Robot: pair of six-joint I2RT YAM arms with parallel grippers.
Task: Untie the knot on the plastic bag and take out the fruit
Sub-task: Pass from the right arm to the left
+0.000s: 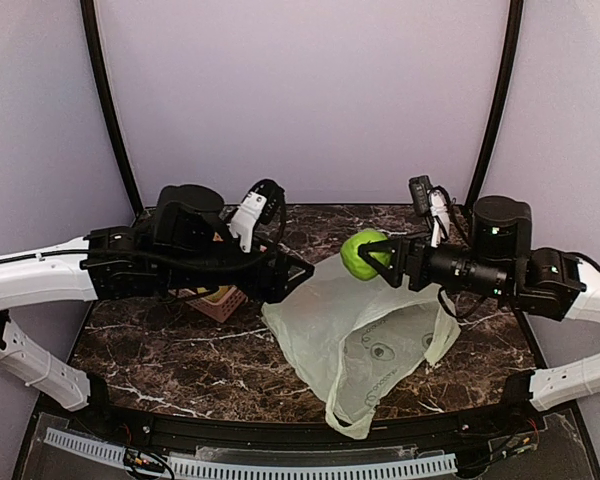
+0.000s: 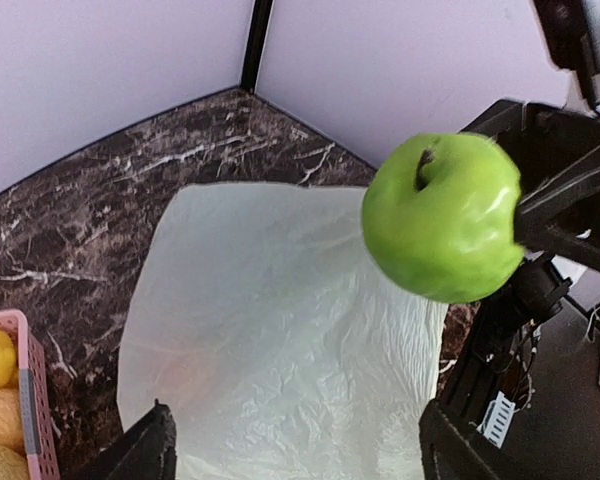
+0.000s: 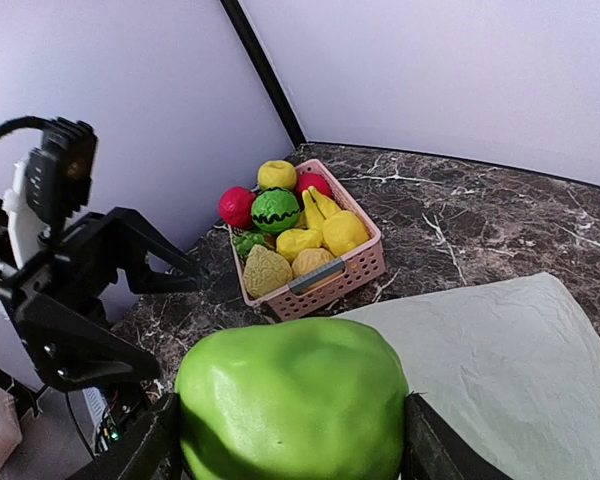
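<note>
A light green apple-like fruit (image 1: 361,254) hangs above the table's far middle, and my right gripper (image 1: 372,257) is shut on it. In the right wrist view the fruit (image 3: 294,398) fills the gap between that gripper's (image 3: 292,445) fingers. The pale, translucent plastic bag (image 1: 368,338) lies flat and crumpled below, its handles loose toward the near edge. My left gripper (image 1: 292,277) hovers at the bag's left edge. Its fingers (image 2: 148,452) stand wide apart and open over the bag (image 2: 280,330) with nothing between them. The fruit (image 2: 443,217) shows ahead of it.
A pink basket (image 3: 348,270) of toy fruits and bananas stands at the left. In the top view it (image 1: 223,301) lies mostly under my left arm. Marble table, curved black rail along the near edge (image 1: 280,432), purple walls behind.
</note>
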